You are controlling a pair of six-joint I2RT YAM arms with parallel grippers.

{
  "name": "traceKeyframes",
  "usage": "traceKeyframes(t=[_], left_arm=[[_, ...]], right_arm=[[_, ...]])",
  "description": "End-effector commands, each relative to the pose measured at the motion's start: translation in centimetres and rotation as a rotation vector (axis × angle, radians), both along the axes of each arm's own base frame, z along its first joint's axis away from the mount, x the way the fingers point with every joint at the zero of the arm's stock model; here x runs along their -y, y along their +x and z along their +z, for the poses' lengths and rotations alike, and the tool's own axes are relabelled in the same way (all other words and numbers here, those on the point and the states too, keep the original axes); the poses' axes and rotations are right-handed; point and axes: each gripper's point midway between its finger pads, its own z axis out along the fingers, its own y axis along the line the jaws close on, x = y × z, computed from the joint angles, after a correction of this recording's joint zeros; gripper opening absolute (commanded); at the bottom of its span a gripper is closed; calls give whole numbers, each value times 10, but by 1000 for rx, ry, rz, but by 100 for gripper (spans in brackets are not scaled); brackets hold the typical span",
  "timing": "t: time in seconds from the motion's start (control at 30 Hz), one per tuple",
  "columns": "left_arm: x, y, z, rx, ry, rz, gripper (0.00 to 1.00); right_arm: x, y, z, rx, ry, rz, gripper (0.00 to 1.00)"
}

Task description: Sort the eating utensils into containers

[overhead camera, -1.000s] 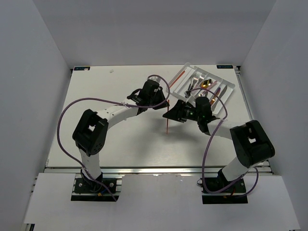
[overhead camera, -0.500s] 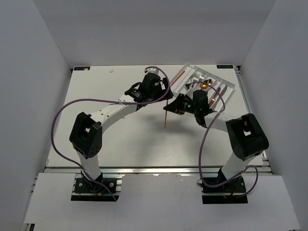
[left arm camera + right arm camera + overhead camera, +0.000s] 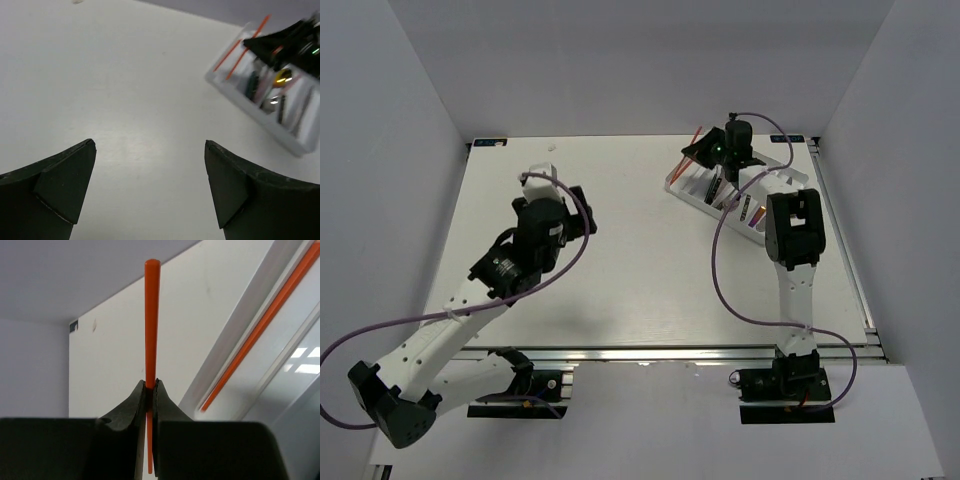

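Note:
My right gripper [image 3: 150,382] is shut on a thin red chopstick [image 3: 151,315] that sticks straight out past its fingertips. From above, that gripper [image 3: 700,152] hangs over the far left end of the white tray [image 3: 672,183], with the chopstick [image 3: 696,133] poking beyond the rim. A second red chopstick [image 3: 260,325] lies in the tray's outer compartment. Several spoons, forks and knives [image 3: 745,205] lie in the other compartments. My left gripper [image 3: 150,145] is open and holds nothing, over bare table at the left middle [image 3: 582,203], far from the tray [image 3: 260,107].
The white table [image 3: 640,260] runs between the two arms. The left arm's purple cable [image 3: 380,330] loops off the near left edge. Grey walls close in the back and both sides.
The left gripper let go of the red chopstick, opened and drew back to the left. The right gripper shut on the chopstick and carried it to the tray's far end.

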Motion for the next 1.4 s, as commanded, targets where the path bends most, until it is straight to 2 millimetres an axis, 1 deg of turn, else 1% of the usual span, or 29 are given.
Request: traceKeyframes(t=[0.0,0.03,0.07,0.1,0.13,0.17,0.27,0.3,0.33,0.4,0.43,0.5,0.7,0.8,0.87,0.9,0.93,0.97,1.0,1.03,1.07,1.1,1.13,1.17,1.2,1.23,1.27,1.3,1.37], left_arm=[[-36,-14,-59,-90,199,74,98],[-38,-16,-63,-89,201,73,98],[-39,-18,-61,-77,192,70,98],[-40,-19,-63,-79,195,66,98],[-39,-19,-62,-80,195,65,98],[-38,-19,-62,-82,194,59,98],[-32,-18,-64,-88,190,32,98],[-31,-18,-64,-90,191,28,98],[-32,-18,-66,-95,194,30,98],[-30,-18,-69,-107,202,25,98],[-30,-18,-69,-109,202,22,98],[-30,-18,-68,-108,201,22,98],[-32,-19,-65,-100,195,32,98],[-40,-18,-63,-100,201,81,98],[-52,-16,-63,-109,235,162,98],[-56,-12,-55,-98,232,196,98],[-65,-10,-54,-112,243,239,98],[-66,-3,-56,-130,241,256,98],[-67,5,-44,-116,214,269,98],[-78,12,-39,-121,195,309,98],[-77,20,-39,-136,176,309,98],[-79,28,-19,-107,134,322,98],[-91,36,-10,-92,106,358,98],[-90,43,-6,-93,90,341,98],[-95,48,0,-85,82,351,98],[-106,53,15,-61,69,385,98],[-111,55,19,-56,86,397,98],[-117,56,22,-50,92,417,98],[-129,56,26,-37,95,434,98]], right_arm=[[20,37,4,-23,-46,-68,0],[22,45,-11,-40,-55,-72,0],[22,57,6,5,-50,-72,0],[26,62,5,-4,-55,-80,0],[26,66,-8,-21,-63,-86,0],[27,74,1,6,-63,-95,0],[36,76,-6,-10,-66,-121,2],[39,73,-15,-27,-78,-132,7],[42,73,-8,-8,-83,-144,14],[44,71,-13,-12,-92,-149,21],[46,71,-14,-18,-92,-149,30],[47,70,-16,-29,-96,-148,40],[55,64,0,-12,-108,-178,57],[61,62,32,37,-117,-181,64],[67,53,46,55,-180,-174,65],[70,42,76,96,-205,-169,71],[73,35,87,120,-245,-167,74],[82,21,79,121,-339,-161,77],[89,2,122,194,-365,-170,86],[94,-11,128,214,-403,-167,89],[105,-30,109,195,-490,-150,89],[114,-54,148,265,-513,-169,89],[125,-70,146,243,-567,-186,89],[141,-88,132,209,-651,-197,89],[151,-112,158,239,-670,-229,89],[162,-131,149,189,-706,-243,89],[174,-145,149,169,-735,-288,89],[183,-169,153,161,-740,-314,89],[195,-196,145,126,-773,-334,89]])
